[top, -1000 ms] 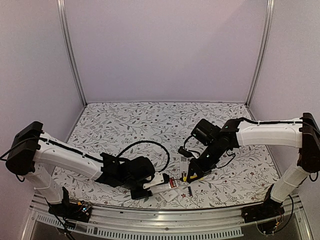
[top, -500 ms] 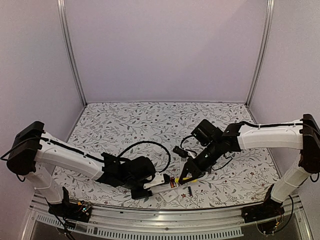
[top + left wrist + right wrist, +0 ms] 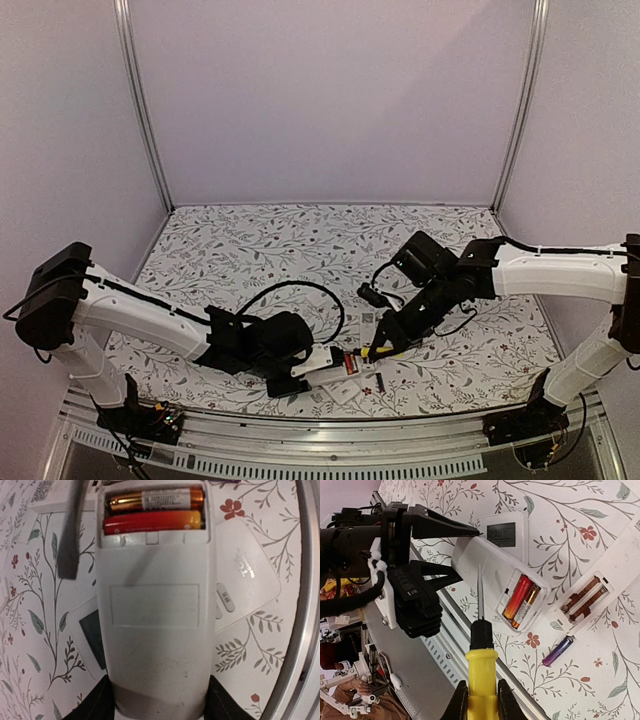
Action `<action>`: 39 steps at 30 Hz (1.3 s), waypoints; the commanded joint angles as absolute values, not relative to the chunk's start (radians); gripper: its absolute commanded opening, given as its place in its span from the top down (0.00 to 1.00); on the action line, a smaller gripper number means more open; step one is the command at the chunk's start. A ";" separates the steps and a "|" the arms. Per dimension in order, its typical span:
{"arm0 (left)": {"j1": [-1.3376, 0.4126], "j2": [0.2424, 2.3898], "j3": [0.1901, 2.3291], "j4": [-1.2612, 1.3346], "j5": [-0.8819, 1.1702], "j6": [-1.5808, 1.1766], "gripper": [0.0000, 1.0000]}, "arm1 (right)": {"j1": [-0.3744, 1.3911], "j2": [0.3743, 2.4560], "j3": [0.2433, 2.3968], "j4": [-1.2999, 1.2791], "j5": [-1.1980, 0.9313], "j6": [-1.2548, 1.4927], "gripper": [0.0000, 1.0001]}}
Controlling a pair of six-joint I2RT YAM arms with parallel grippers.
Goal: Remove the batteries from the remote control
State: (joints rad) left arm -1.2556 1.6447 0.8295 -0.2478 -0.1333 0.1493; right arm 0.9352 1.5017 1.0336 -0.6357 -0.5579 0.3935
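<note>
The left gripper (image 3: pixel 157 692) is clamped on one end of a white remote (image 3: pixel 155 615). One black finger (image 3: pixel 97 705) presses against each long side, and the remote lies back-up between them. At the end far from those fingers the compartment is uncovered. The two batteries (image 3: pixel 152 522) sit in it side by side, a red one nearer the fingers and a gold-and-black one just beyond it.

The right gripper (image 3: pixel 481 702) is clenched on the yellow handle of a pen-like tool (image 3: pixel 481 672). The handle is squeezed between both fingers, and a thin metal shaft runs straight out ahead of them. The tip lies over the remote's plain back, just beside the open compartment and not in it. Whether it touches the plastic is hard to tell from this angle.

Past the tool's tip, beyond the held remote, a small white device (image 3: pixel 504 532) with a dark screen lies on the flowered table (image 3: pixel 570 510). Off to the side of the right fingers, a second remote (image 3: pixel 615 575) rests on the table with its own compartment open and two dark coppery cells (image 3: pixel 585 599) seated in it. A loose purple battery (image 3: pixel 558 651) lies on the table just beside that second remote, on the side nearer the fingers.

Beside the left gripper's remote, out from one finger's side, lies the lettered other end of the small white device (image 3: pixel 247 580) with the dark screen.
</note>
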 commanded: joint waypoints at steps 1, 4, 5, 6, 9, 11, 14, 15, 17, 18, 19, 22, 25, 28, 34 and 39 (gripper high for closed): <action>-1.251 1.644 0.845 -0.249 -0.154 0.164 0.85 | 0.933 1.458 1.102 -0.821 -0.380 0.366 1.00; -1.251 1.639 0.849 -0.254 -0.160 0.163 0.83 | 0.940 1.449 1.130 -0.884 -0.351 0.361 1.00; -1.251 1.639 0.851 -0.256 -0.158 0.163 0.83 | 0.948 1.457 1.142 -0.903 -0.337 0.360 1.00; -1.250 1.639 0.853 -0.257 -0.156 0.165 0.83 | 0.958 1.462 1.152 -0.920 -0.325 0.359 1.00; -1.250 1.642 0.854 -0.263 -0.157 0.162 0.83 | 0.986 1.490 1.181 -0.953 -0.307 0.359 1.00; -1.251 1.644 0.856 -0.265 -0.161 0.162 0.83 | 1.001 1.505 1.201 -0.970 -0.292 0.363 1.00; -1.251 1.644 0.857 -0.267 -0.161 0.163 0.82 | 1.013 1.527 1.220 -0.995 -0.275 0.367 1.00; -1.251 1.646 0.859 -0.267 -0.160 0.162 0.82 | 1.017 1.532 1.226 -0.998 -0.275 0.368 1.00; -1.252 1.648 0.861 -0.270 -0.160 0.161 0.82 | 1.026 1.546 1.236 -0.996 -0.276 0.372 1.00; -1.253 1.649 0.862 -0.271 -0.160 0.163 0.82 | 1.030 1.552 1.242 -0.998 -0.276 0.376 1.00; -1.253 1.649 0.864 -0.271 -0.160 0.162 0.82 | 1.033 1.562 1.246 -1.001 -0.276 0.378 1.00; -1.252 1.650 0.866 -0.274 -0.162 0.161 0.82 | 1.041 1.580 1.257 -1.002 -0.284 0.384 1.00; -1.252 1.650 0.869 -0.277 -0.167 0.159 0.82 | 1.049 1.598 1.267 -0.998 -0.290 0.387 1.00; -1.253 1.652 0.874 -0.283 -0.170 0.159 0.82 | 1.052 1.614 1.273 -0.997 -0.293 0.393 1.00; -1.256 1.655 0.887 -0.295 -0.180 0.159 0.82 | 1.052 1.655 1.296 -1.038 -0.257 0.430 1.00; -1.266 1.662 0.897 -0.310 -0.191 0.159 0.81 | 1.052 1.700 1.324 -1.081 -0.208 0.467 1.00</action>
